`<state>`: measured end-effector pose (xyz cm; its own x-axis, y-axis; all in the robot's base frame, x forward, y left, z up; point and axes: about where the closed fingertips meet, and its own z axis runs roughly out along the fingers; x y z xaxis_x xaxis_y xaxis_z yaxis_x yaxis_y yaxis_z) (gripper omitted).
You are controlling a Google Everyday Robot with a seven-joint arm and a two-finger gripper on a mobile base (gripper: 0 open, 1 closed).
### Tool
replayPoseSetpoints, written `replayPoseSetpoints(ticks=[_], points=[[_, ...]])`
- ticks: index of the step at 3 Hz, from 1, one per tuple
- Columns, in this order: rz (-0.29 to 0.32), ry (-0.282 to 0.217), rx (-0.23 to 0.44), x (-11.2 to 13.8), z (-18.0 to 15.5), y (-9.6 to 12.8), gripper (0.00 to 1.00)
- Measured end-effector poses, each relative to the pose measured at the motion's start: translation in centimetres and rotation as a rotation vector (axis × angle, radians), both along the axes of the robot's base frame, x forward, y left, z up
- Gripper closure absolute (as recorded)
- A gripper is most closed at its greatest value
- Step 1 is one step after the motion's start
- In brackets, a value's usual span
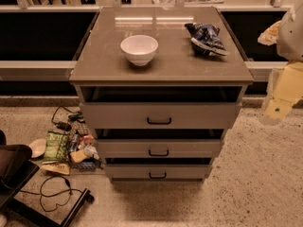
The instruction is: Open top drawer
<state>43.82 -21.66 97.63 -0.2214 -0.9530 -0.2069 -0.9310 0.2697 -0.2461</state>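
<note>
The top drawer (pixel 159 115) is the widest grey front of the cabinet, just under the counter top (pixel 104 60), with a small black bar handle (pixel 159 121) at its centre. A dark gap shows between its upper edge and the counter top. Two narrower grey drawers sit below it, the middle one (pixel 159 148) and the bottom one (pixel 157 171), each with a like handle. My gripper (pixel 276 109) hangs at the right edge of the view, to the right of the cabinet and higher than the counter top, apart from it and holding nothing that I can see.
A white bowl (pixel 139 49) and a blue snack bag (pixel 206 38) sit on the counter top. Snack packets, a plate and cables (pixel 64 148) lie on the floor left of the cabinet. A dark chair base (pixel 19 174) stands at the lower left.
</note>
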Motion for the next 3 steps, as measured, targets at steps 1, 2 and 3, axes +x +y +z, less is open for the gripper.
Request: replayPoseSetpoints(ticks=[1,2,3], points=[[-0.003,-0.005,-0.007,0.0,0.1,0.0,0.00],[-0.009,-0.018,-0.025,0.0,0.3,-0.1,0.00],[0.017,-0.020,-0.037,0.3,-3.5,0.3,0.00]])
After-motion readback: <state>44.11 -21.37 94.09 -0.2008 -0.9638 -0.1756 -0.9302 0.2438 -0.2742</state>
